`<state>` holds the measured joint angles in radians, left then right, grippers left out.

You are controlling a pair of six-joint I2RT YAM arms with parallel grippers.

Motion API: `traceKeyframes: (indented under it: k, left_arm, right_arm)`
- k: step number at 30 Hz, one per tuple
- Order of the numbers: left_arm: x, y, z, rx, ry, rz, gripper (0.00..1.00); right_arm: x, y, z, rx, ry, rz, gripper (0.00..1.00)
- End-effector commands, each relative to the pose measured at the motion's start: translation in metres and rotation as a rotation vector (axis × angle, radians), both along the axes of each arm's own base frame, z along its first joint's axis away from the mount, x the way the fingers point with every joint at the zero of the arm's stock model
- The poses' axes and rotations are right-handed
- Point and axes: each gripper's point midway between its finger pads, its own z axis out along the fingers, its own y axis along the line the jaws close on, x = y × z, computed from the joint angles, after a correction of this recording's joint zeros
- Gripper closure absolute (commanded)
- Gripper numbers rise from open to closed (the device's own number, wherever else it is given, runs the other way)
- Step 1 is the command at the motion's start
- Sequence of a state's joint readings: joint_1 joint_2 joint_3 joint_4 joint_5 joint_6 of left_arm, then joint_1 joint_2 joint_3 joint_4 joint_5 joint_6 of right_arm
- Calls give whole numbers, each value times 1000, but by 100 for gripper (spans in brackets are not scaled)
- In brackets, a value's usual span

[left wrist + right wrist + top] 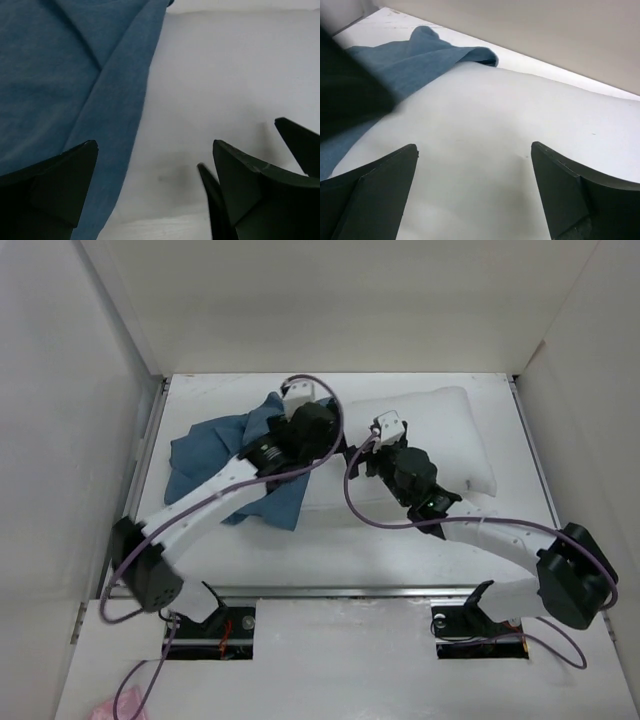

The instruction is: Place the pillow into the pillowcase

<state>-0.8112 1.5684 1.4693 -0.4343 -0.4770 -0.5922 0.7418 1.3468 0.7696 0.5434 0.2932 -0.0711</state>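
- The left gripper (155,150) is released. Its two dark fingers stand wide apart and nothing is between them.
- Under this gripper, the edge of the pillowcase (60,75) runs down in a slant. The blue cloth is below the left finger and the white pillow (220,75) is below the right finger.
- The right gripper (475,147) is released too, with its fingers far apart and nothing held. It hangs just over the bare white top of the pillow.
- In the right wrist view, a fold of the blue pillowcase lies against the far left end of the pillow. Whether that end is inside the cloth, I cannot tell.
- From the top view, the pillow lies at the back of the table (350,550), in the middle and right part. Most of it is uncovered.
- The pillowcase is spread in wrinkles on the back left of the table, touching the left end of the pillow.
- The left arm (200,510) reaches over the pillowcase. The right arm (500,535) reaches in from the right side.
- Purple cables (348,502) loop along both arms.
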Motion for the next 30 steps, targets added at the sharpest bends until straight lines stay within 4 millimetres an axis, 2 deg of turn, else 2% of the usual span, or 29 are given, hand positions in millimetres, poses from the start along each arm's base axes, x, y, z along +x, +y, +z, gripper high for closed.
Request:
traceKeyframes:
  k: [1,2,4,5,6,7,8,9,10,12,13,14,15,16,17,18,19,20,21,22,23,24,25,26,27,28,29,30]
  left_arm:
    - [-43,21,21,-151,-36,43,0]
    - [-60,30,-1,-140,6,39,0]
    - [-76,33,-25,-174,73,63,0]
    - [-83,32,-39,-170,104,59,0]
    - [-89,34,-60,-158,138,64,0]
    - [-94,32,-67,-161,159,60,0]
    - [-95,30,-75,-177,179,72,0]
    - [-95,30,-87,-155,202,82,0]
    - [-91,30,-90,-143,192,96,0]
    - [-81,27,-100,-106,191,98,0]
    - [-67,27,-92,-116,169,110,0]
    - [-58,27,-92,-104,163,114,0]
    - [-51,25,-93,-92,157,112,0]
    - [-39,26,-101,-53,161,103,0]
    - [-26,23,-91,-59,136,101,0]
    - [-17,20,-91,-57,129,88,0]
    - [0,26,-98,-42,131,97,0]
    - [18,19,-84,-54,86,65,0]
    - [28,15,-81,-64,82,42,0]
    - [39,12,-78,-62,72,26,0]
    - [49,9,-86,-43,85,14,0]
    - [65,2,-65,-69,40,6,0]
    - [71,-1,-59,-51,21,-14,0]
    - [75,-4,-61,-37,28,-19,0]
    - [80,-7,-45,-54,5,-20,0]
    - [78,-6,-47,-36,11,-27,0]
    - [77,-5,-40,-45,-2,-27,0]
    - [70,1,-33,-48,-19,-33,0]
  right_arm:
    - [4,-24,56,114,-50,-109,0]
    - [1,-27,66,132,-68,-108,0]
    - [1,-27,66,149,-61,-117,0]
    - [3,-32,73,161,-72,-145,0]
    - [10,-30,63,137,-49,-166,0]
    - [14,-31,58,114,-38,-186,0]
    - [22,-37,50,91,-19,-234,0]
    - [29,-36,56,99,-14,-260,0]
    - [37,-31,33,64,44,-279,0]
    - [56,-39,26,73,80,-325,0]
    - [64,-39,-1,37,147,-326,0]
    - [70,-39,-10,66,182,-327,0]
    - [79,-48,-22,79,220,-326,0]
    - [84,-52,-30,98,246,-324,0]
    - [88,-55,-37,131,278,-326,0]
    - [90,-62,-50,134,312,-335,0]
    - [92,-74,-56,143,329,-354,0]
    - [92,-79,-61,130,348,-367,0]
    - [89,-81,-68,121,360,-369,0]
    - [88,-88,-66,115,352,-406,0]
    - [84,-93,-70,113,362,-425,0]
    - [81,-100,-69,124,371,-441,0]
    - [77,-99,-70,123,381,-425,0]
    - [74,-99,-68,116,376,-411,0]
    - [68,-100,-63,90,370,-387,0]
    - [65,-99,-59,75,366,-366,0]
    - [62,-94,-50,63,351,-341,0]
    - [57,-90,-33,52,309,-309,0]
